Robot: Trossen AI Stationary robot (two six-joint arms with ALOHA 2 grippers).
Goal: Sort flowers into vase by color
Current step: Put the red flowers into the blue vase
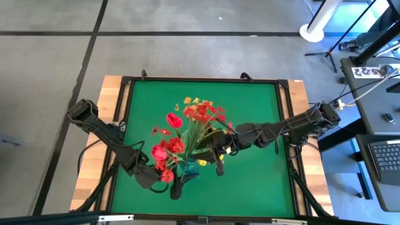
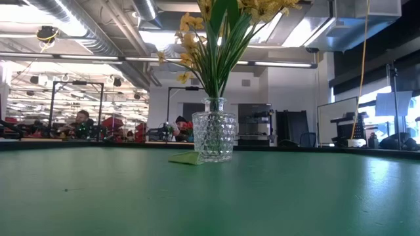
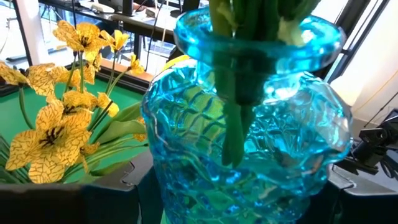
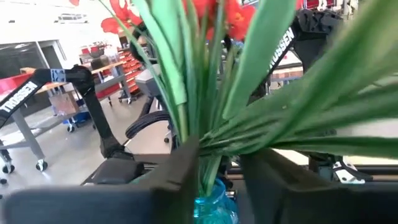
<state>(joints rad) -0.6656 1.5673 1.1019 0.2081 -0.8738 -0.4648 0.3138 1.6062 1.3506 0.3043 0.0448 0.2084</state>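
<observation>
**A:** Where are the flowers?

**B:** They stand in two vases near the middle of the green tabletop (image 1: 250, 112). A clear glass vase (image 2: 213, 128) stands upright on it and holds yellow flowers (image 2: 190, 33) on green stems. A blue glass vase (image 3: 249, 124) holds another bunch of green stems (image 3: 239, 74). In the right wrist view, red flowers (image 4: 217, 15) top that bunch.

**A:** How close are the two vases?

**B:** They are close. In the left wrist view the yellow blooms hang just beside the blue glass. From above, red and yellow overlap in one spread of blooms, so I can't separate the two bunches there.

**A:** What's the left tool (image 1: 178, 186) doing?

**B:** It's at the near edge of the green, right under the blooms. Its fingers (image 3: 112, 193) flank the blue vase on both sides and press against the glass, so it is clamped on the vase.

**A:** And the right tool (image 1: 219, 161)?

**B:** It reaches in from the right side and sits just above the mouth of the blue vase, in among the long green leaves (image 4: 298, 118). I can't tell whether it has actually clamped on the bunch.

**A:** Is there anything else on the green?

**B:** A small pale green scrap (image 2: 186, 158) lies flat at the foot of the clear vase. In the room behind the tabletop, a person (image 2: 82, 121) sits at a bench.
</observation>
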